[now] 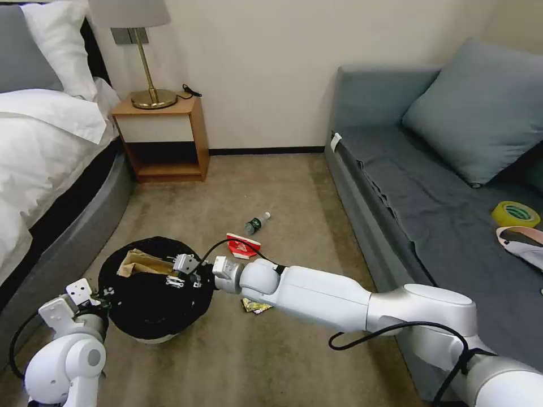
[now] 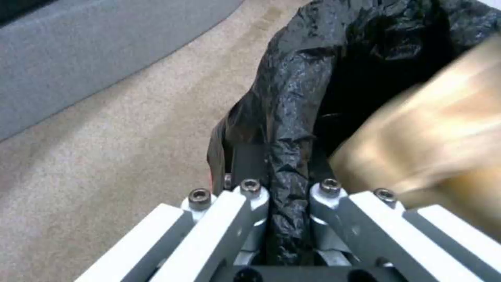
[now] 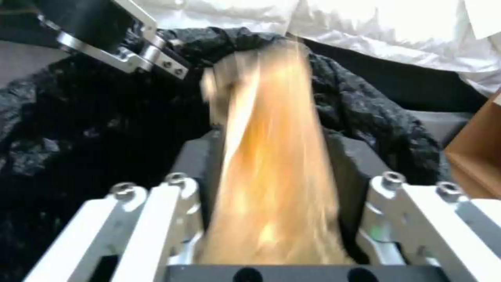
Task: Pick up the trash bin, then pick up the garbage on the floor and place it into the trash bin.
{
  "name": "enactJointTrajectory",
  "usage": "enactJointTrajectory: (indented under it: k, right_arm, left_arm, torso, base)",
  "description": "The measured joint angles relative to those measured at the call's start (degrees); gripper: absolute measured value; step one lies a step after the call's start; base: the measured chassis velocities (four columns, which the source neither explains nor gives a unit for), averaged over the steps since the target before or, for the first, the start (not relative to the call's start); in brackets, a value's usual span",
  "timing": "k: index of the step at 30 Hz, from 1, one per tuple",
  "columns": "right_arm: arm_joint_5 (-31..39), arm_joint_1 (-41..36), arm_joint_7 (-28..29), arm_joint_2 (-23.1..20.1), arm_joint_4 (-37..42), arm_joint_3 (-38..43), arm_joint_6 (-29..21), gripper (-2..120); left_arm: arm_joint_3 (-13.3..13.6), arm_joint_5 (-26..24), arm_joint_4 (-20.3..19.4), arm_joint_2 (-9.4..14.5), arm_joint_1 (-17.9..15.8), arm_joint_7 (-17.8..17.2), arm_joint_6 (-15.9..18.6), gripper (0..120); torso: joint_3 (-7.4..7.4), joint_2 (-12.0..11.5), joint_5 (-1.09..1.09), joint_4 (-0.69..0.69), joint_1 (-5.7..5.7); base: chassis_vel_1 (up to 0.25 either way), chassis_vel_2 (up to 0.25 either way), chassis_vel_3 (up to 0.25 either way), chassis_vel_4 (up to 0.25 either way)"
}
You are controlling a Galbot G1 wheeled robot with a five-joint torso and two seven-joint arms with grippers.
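The trash bin (image 1: 133, 322), white with a black bag (image 2: 292, 98) over its rim, is at the lower left of the head view. My left gripper (image 1: 104, 294) (image 2: 287, 176) is shut on the bagged rim at the bin's left side. Over the bin's mouth my right gripper (image 1: 180, 272) (image 3: 271, 137) is open, and a brown crumpled wrapper (image 1: 138, 263) (image 3: 271, 164) (image 2: 444, 129) streaks in a blur between its fingers into the bin. On the carpet lie a small clear bottle (image 1: 257, 223), a crushed red-and-white cup (image 1: 243, 245) and a gold wrapper (image 1: 255, 306).
A bed (image 1: 45, 169) runs along the left and a grey sofa (image 1: 430, 186) along the right. A wooden nightstand (image 1: 161, 135) with a lamp stands at the back wall. A yellow tape roll (image 1: 515, 214) lies on the sofa. Open carpet lies between the bed and the sofa.
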Motion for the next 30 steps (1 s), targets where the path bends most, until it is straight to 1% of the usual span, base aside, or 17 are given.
enactJointTrajectory:
  k: [3, 4, 5, 6, 8, 9, 10, 12, 15, 18, 19, 23, 24, 27, 28, 29, 30]
  right_arm:
    - [0.0, 0.0, 0.0, 0.2, 0.0, 0.0, 0.0, 63]
    - [0.0, 0.0, 0.0, 0.2, 0.0, 0.0, 0.0, 63]
    - [0.0, 0.1, 0.0, 0.4, -0.1, 0.0, 0.0, 71]
    - [0.0, 0.1, 0.0, 0.4, -0.1, -0.1, 0.0, 72]
    - [0.0, 0.2, 0.0, 0.5, -0.1, 0.0, 0.0, 84]
    - [0.0, 0.2, 0.0, 0.5, -0.1, 0.0, 0.0, 84]
    - [0.0, 0.2, 0.0, 0.4, 0.1, 0.4, 0.0, 87]
    - [-0.1, 0.2, 0.5, -0.2, 1.7, 2.1, -0.4, 97]
    - [-0.1, 0.2, 1.4, -0.9, 3.1, 3.4, -0.9, 99]
    - [-0.1, 0.2, 3.4, -2.5, 6.6, 6.8, -1.8, 100]
    - [-0.1, 0.2, 3.4, -2.5, 6.6, 6.8, -1.8, 100]
    - [-1.1, -0.5, 6.9, -5.0, 11.9, 13.2, -3.6, 100]
    - [-1.1, -0.5, 6.9, -5.0, 11.9, 13.2, -3.6, 100]
    - [-2.2, -1.8, 10.6, -8.3, 16.9, 18.8, -6.8, 100]
    - [-2.8, -3.0, 13.0, -10.5, 19.7, 21.7, -8.5, 100]
    - [-2.8, -3.0, 13.0, -10.5, 19.7, 21.7, -8.5, 100]
    - [-2.9, -3.6, 14.0, -11.6, 21.0, 23.2, -9.4, 100]
  left_arm:
    - [0.0, 0.0, 0.0, 0.0, 0.0, 0.0, 0.0, 4]
    - [0.0, 0.0, 0.0, 0.0, 0.0, 0.0, 0.0, 4]
    - [0.0, -0.1, -0.1, 0.0, 0.0, 0.0, 0.0, 4]
    - [0.0, -0.1, -0.1, 0.0, 0.1, 0.0, 0.0, 4]
    - [-0.2, -0.3, -0.3, 0.0, 0.1, 0.0, 0.0, 4]
    - [-0.2, -0.3, -0.3, 0.0, 0.1, 0.0, 0.0, 4]
    - [-0.2, -0.3, -0.2, 0.0, 0.2, 0.0, 0.0, 4]
    - [-0.3, -0.3, 0.0, 0.0, 0.1, 0.0, 0.0, 4]
    - [-0.4, -0.5, 0.0, 0.1, 0.0, 0.0, 0.0, 4]
    - [-0.6, -0.9, -0.2, 0.4, 0.1, -0.1, 0.0, 4]
    - [-0.6, -0.9, -0.2, 0.4, 0.1, -0.1, 0.0, 4]
    - [-0.8, -1.1, -0.6, 0.5, 0.3, -0.1, 0.1, 4]
    - [-0.8, -1.1, -0.6, 0.5, 0.3, -0.1, 0.1, 4]
    - [-0.9, -1.3, -0.6, 0.7, 0.2, -0.1, 0.1, 4]
    - [-1.0, -1.4, -0.5, 0.8, 0.2, -0.1, 0.1, 4]
    - [-1.0, -1.4, -0.5, 0.8, 0.2, -0.1, 0.1, 4]
    - [-1.1, -1.5, -0.5, 0.8, 0.2, -0.1, 0.1, 4]
  torso:
    - [0.0, 0.0, 0.0, 0.0, 0.0]
    - [0.0, 0.0, 0.0, 0.0, 0.0]
    - [0.0, 0.0, 0.0, 0.0, 0.0]
    - [0.0, 0.0, 0.0, 0.0, 0.0]
    - [0.0, 0.0, 0.0, 0.0, 0.0]
    - [0.0, 0.0, 0.0, 0.0, 0.0]
    - [0.0, 0.0, 0.0, 0.0, 0.0]
    - [0.0, 0.0, 0.0, 0.01, 0.0]
    - [0.0, 0.0, 0.0, 0.0, 0.0]
    - [0.0, 0.0, 0.0, 0.0, 0.0]
    - [0.0, 0.0, 0.0, 0.0, 0.0]
    - [0.0, 0.0, 0.0, 0.01, 0.0]
    - [0.0, 0.0, 0.0, 0.01, 0.0]
    - [0.0, 0.0, 0.01, 0.01, 0.0]
    - [0.0, 0.0, 0.01, 0.01, 0.0]
    - [0.0, 0.0, 0.01, 0.01, 0.0]
    - [0.0, 0.0, 0.02, 0.02, 0.0]
  base:
    - [0.0, 0.0, 0.0, 0.0]
    - [0.0, 0.0, 0.0, 0.0]
    - [0.0, 0.0, 0.0, 0.0]
    - [0.0, 0.0, 0.0, 0.0]
    - [0.0, 0.0, 0.0, 0.0]
    - [0.0, 0.0, 0.0, 0.0]
    - [0.0, 0.0, 0.0, 0.0]
    - [0.0, 0.0, 0.0, 0.0]
    - [0.0, 0.0, 0.0, 0.0]
    - [0.0, 0.0, 0.0, 0.0]
    - [0.0, 0.0, 0.0, 0.0]
    - [0.0, 0.0, 0.0, 0.0]
    - [0.0, 0.0, 0.0, 0.0]
    - [0.0, 0.0, 0.0, 0.0]
    - [0.0, 0.0, 0.0, 0.0]
    - [0.0, 0.0, 0.0, 0.0]
    - [0.0, 0.0, 0.0, 0.0]
